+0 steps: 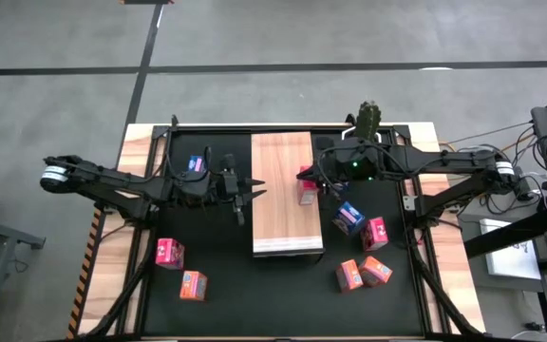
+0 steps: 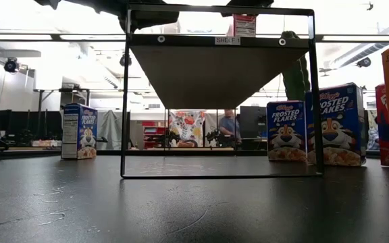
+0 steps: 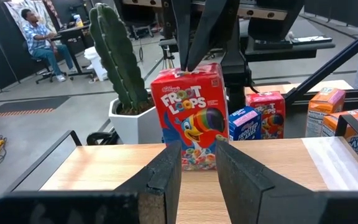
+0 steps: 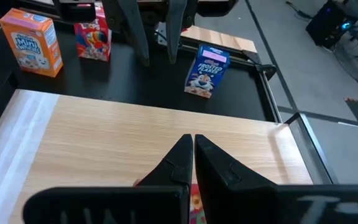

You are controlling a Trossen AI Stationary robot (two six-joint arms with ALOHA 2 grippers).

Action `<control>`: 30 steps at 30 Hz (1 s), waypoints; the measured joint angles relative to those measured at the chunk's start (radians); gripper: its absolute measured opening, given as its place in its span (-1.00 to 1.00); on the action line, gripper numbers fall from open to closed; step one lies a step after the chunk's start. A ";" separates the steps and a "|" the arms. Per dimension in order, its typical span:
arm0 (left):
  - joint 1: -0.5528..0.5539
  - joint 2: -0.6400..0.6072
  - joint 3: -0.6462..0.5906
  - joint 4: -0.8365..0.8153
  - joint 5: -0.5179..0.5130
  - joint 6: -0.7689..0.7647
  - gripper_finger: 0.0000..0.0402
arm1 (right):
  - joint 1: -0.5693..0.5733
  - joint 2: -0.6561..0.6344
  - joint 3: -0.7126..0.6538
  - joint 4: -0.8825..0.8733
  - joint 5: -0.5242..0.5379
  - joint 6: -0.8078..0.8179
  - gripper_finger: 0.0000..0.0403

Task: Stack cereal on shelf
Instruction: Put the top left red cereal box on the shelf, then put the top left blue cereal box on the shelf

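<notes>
On the shelf [image 1: 281, 171] right edge, a red cereal box [image 1: 307, 186] stands unheld beneath the clenched right gripper [image 1: 313, 180]; left gripper [image 1: 252, 190] is held slightly parted, empty, beside the left edge.

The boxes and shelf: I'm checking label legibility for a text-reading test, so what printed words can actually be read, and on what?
"FROOT LOOPS": red box standing on the wooden shelf.
"FROSTED FLAKES": blue box at right in the low view, its blue neighbour, and the blue box at left.
"FROSTED FLAKES": blue box on the black mat.
"SHELF 1", partly blurred: label on the shelf's front edge.
Orange box: print too blurred.
</notes>
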 joint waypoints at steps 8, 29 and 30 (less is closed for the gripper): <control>0.000 -0.012 0.000 -0.069 -0.116 -0.070 -0.58 | 0.023 -0.040 0.000 0.001 -0.001 0.001 -0.96; 0.336 -0.047 0.260 -1.364 -0.234 -0.734 -0.90 | 0.233 -0.161 -0.079 -0.063 0.000 0.001 -0.96; 0.353 -0.048 0.258 -1.363 -0.201 -0.732 -0.90 | 0.236 -0.167 -0.089 -0.062 0.000 0.001 -0.96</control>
